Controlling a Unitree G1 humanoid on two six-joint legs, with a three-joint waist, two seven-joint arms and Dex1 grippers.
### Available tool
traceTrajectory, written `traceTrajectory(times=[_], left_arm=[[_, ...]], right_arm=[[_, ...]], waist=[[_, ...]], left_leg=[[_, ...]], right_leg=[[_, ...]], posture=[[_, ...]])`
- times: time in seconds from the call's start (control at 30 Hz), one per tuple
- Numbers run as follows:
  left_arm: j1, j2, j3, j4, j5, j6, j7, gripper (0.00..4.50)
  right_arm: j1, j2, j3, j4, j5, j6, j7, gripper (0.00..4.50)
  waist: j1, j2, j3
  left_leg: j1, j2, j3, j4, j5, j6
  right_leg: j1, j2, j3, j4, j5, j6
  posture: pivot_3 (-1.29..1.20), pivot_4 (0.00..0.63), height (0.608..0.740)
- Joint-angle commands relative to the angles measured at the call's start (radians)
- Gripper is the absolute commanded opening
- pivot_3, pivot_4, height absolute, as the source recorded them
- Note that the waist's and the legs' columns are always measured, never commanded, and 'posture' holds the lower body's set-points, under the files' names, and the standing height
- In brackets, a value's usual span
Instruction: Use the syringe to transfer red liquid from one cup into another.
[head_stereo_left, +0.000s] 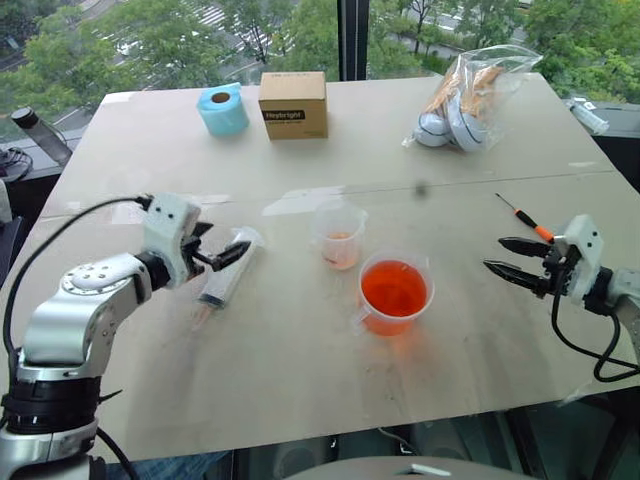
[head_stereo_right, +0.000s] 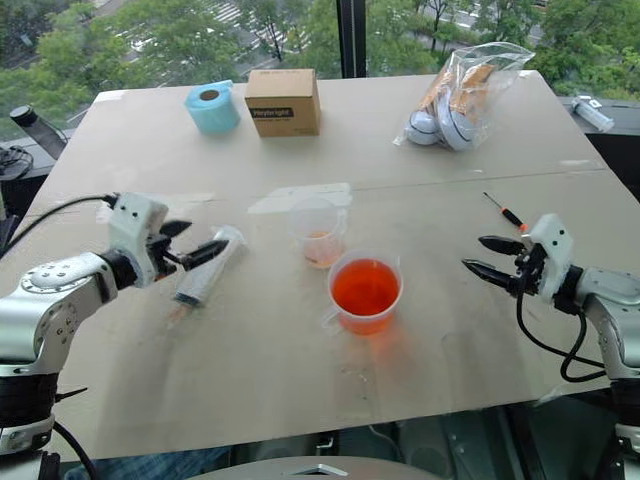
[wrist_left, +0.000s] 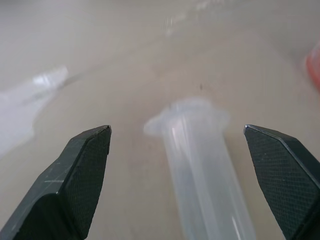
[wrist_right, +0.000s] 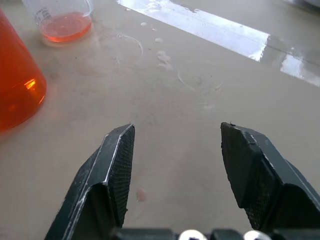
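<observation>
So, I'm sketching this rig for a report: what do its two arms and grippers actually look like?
The left arm has rounded silver-grey shells with black joint rings and a looping black cable. Each wrist ends in a boxy white housing; the left gripper and right gripper each carry two pointed black fingers with cross-hatched pads. A black cable loops under the right wrist.

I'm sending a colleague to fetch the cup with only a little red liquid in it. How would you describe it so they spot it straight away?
On the beige table, look near the middle, just in front of the shiny tape strip. Two clear plastic cups stand close together there; take the narrower cup, which stands farther from the robot. It holds only a shallow orange-red layer, while the wider cup beside it is much fuller.
</observation>
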Motion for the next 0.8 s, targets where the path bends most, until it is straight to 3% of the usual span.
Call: traceTrajectory(times=[0.03, 0.1, 0.13, 0.17, 0.3, 0.43, 0.5, 0.8], left_arm=[[0.050, -0.034, 0.136, -0.212, -0.138, -0.011, -0.029, 4.49], [0.150, -0.043, 0.183, -0.316, -0.216, 0.030, -0.060, 4.50], [0.244, -0.057, 0.192, -0.366, -0.217, 0.026, -0.080, 4.50], [0.349, -0.070, 0.194, -0.407, -0.197, 0.015, -0.096, 4.50], [0.633, -0.157, 0.160, -0.449, -0.083, -0.114, -0.109, 4.50], [0.780, -0.209, 0.049, -0.430, 0.088, -0.277, -0.112, 4.50], [0.809, -0.240, 0.000, -0.421, 0.125, -0.327, -0.102, 4.50], [0.791, -0.289, -0.109, -0.380, 0.227, -0.423, -0.072, 4.50]], right_arm=[[0.044, -0.019, -0.068, -0.029, 0.072, 0.039, 0.038, 3.14], [0.076, -0.025, -0.086, -0.051, 0.113, 0.079, 0.058, 3.70], [0.101, -0.030, -0.091, -0.061, 0.119, 0.073, 0.079, 3.76], [0.126, -0.038, -0.092, -0.067, 0.119, 0.060, 0.106, 4.49], [0.182, -0.010, -0.108, -0.063, 0.092, -0.070, 0.145, 4.49], [0.242, 0.017, -0.109, -0.032, 0.069, -0.164, 0.170, 4.49], [0.288, 0.036, -0.122, -0.013, 0.075, -0.192, 0.177, 4.49], [0.363, 0.075, -0.135, -0.010, 0.068, -0.302, 0.172, 4.49]], waist=[[0.003, 0.000, 0.000], [0.001, 0.000, 0.000], [0.000, 0.001, 0.000], [-0.014, 0.003, -0.002], [-0.017, 0.003, -0.001], [-0.004, 0.002, -0.003], [0.014, 0.002, -0.005], [0.005, 0.004, -0.006]], left_leg=[[0.000, 0.000, 0.000, 0.000, 0.000, 0.000], [0.000, 0.000, 0.000, 0.000, 0.000, 0.000], [0.000, 0.000, 0.000, 0.000, 0.000, 0.000], [0.001, 0.000, 0.000, 0.000, 0.000, 0.000], [0.006, 0.001, 0.002, -0.003, 0.000, 0.000], [0.011, 0.001, 0.001, -0.002, -0.003, 0.005], [0.011, 0.001, 0.001, -0.002, -0.003, 0.005], [0.009, 0.001, 0.001, -0.002, -0.005, 0.007]], right_leg=[[0.000, 0.000, 0.000, 0.000, 0.000, 0.000], [0.000, -0.001, 0.001, -0.001, 0.000, 0.000], [0.000, -0.001, 0.001, -0.001, 0.000, 0.000], [0.000, -0.001, 0.001, 0.000, 0.000, 0.000], [0.004, 0.000, 0.002, -0.001, 0.000, -0.001], [0.008, -0.001, 0.002, 0.001, -0.002, -0.004], [0.008, -0.002, 0.001, 0.000, -0.002, -0.006], [0.008, -0.002, 0.001, -0.002, -0.002, -0.005]], posture=[[0.00, 0.150, 0.740], [0.00, 0.150, 0.740], [0.00, 0.150, 0.740], [0.00, 0.150, 0.740], [0.00, 0.150, 0.740], [0.00, 0.150, 0.740], [0.00, 0.150, 0.740], [0.00, 0.150, 0.740]])
